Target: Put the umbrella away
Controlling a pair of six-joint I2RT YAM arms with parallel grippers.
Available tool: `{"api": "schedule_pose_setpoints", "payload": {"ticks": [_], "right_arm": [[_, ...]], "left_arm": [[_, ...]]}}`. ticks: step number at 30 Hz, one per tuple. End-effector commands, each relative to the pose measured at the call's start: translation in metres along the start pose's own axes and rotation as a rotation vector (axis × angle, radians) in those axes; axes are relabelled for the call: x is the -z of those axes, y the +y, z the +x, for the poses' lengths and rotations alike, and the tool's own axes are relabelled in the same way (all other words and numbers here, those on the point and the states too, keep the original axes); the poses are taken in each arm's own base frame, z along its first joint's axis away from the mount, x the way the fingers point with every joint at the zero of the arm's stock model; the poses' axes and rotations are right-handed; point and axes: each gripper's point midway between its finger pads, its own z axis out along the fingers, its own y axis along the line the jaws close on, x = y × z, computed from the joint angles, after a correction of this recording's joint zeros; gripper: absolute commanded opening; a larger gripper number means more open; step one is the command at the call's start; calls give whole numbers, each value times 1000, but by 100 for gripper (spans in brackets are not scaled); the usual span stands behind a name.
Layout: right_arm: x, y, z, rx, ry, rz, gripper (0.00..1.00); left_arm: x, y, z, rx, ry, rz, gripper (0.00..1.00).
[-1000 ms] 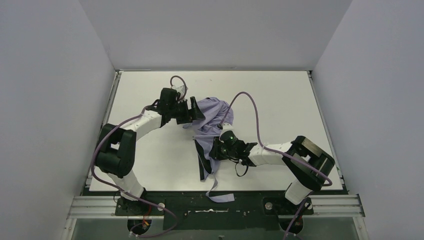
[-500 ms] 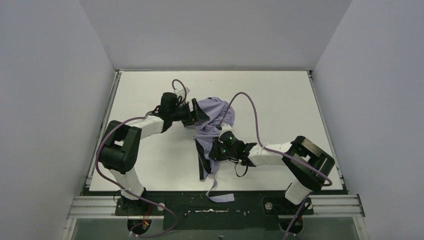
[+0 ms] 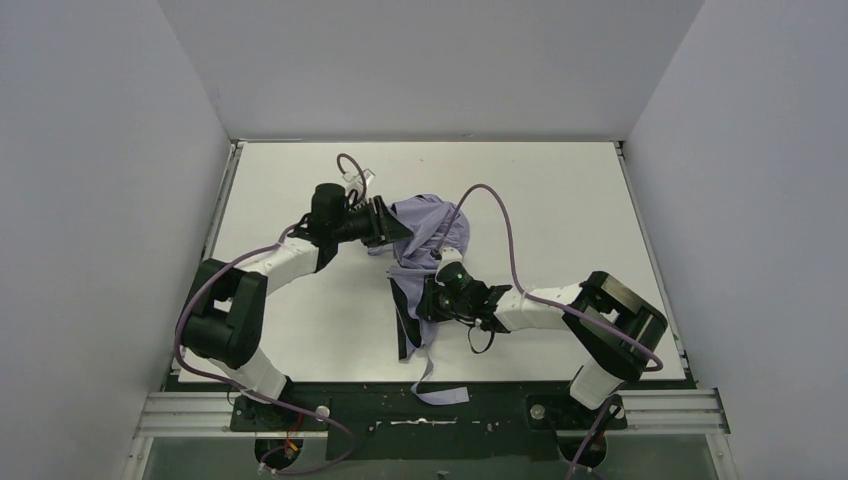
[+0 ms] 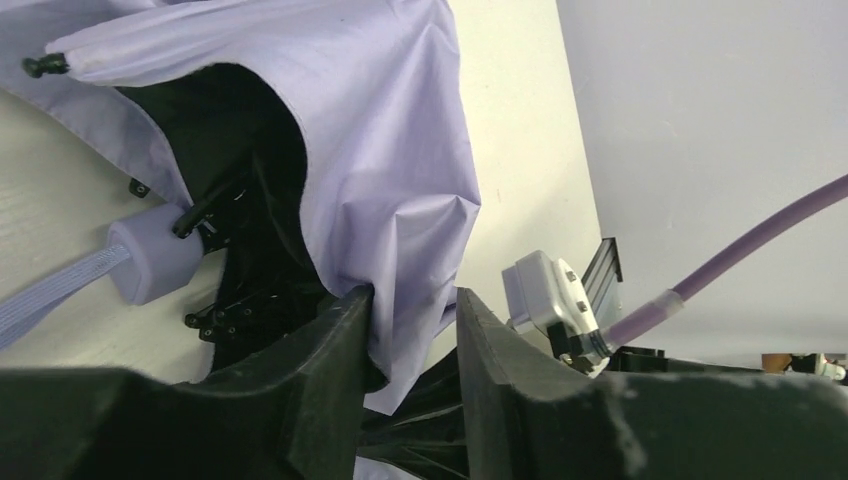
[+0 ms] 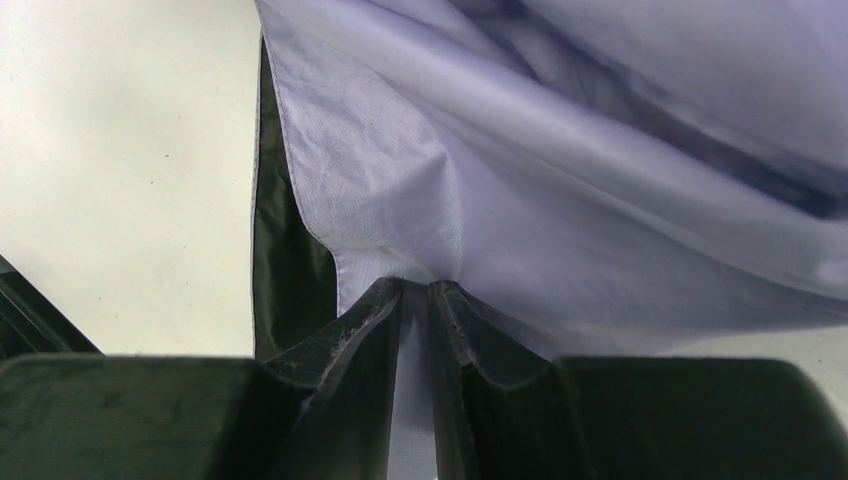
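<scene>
The umbrella [image 3: 432,228] lies crumpled mid-table, pale lavender outside with black lining showing. My left gripper [image 3: 393,222] is at its left edge. In the left wrist view its jaws [image 4: 412,300] stand partly apart around a hanging lavender fold [image 4: 380,130]; the cloth touches one finger, and a gap shows at the other. The lavender knob handle [image 4: 150,265] and its strap [image 4: 50,295] lie on the table beyond. My right gripper [image 3: 428,300] is at the umbrella's near side, and it [image 5: 415,288] is shut on a pinch of lavender fabric [image 5: 600,200].
The white table [image 3: 600,200] is walled in on the left, the right and the back. The right arm's purple cable [image 3: 505,235] arcs over the umbrella. A lavender strip [image 3: 440,392] hangs past the near table edge onto the black rail.
The left gripper has risen a little at the umbrella's left edge and its jaws have narrowed around the fold. The right gripper keeps its hold and has hardly moved.
</scene>
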Motion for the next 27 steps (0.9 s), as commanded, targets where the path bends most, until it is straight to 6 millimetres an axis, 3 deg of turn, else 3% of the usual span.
{"api": "schedule_pose_setpoints", "payload": {"ticks": [1,8,14,20,27], "right_arm": [[-3,11,-12,17,-33,-18,20],[-4,8,-9,15,-29,-8,20],[-4,5,-8,14,-29,6,20],[-5,0,-7,4,-30,33,20],[-6,-2,-7,-3,-31,42,20]], "left_arm": [[10,-33,-16,-82,-43,96,28],[6,-30,-14,-80,-16,91,0],[16,-48,-27,-119,-26,87,0],[35,-79,-44,-184,-41,68,0],[47,-101,-30,-223,11,35,0]]}}
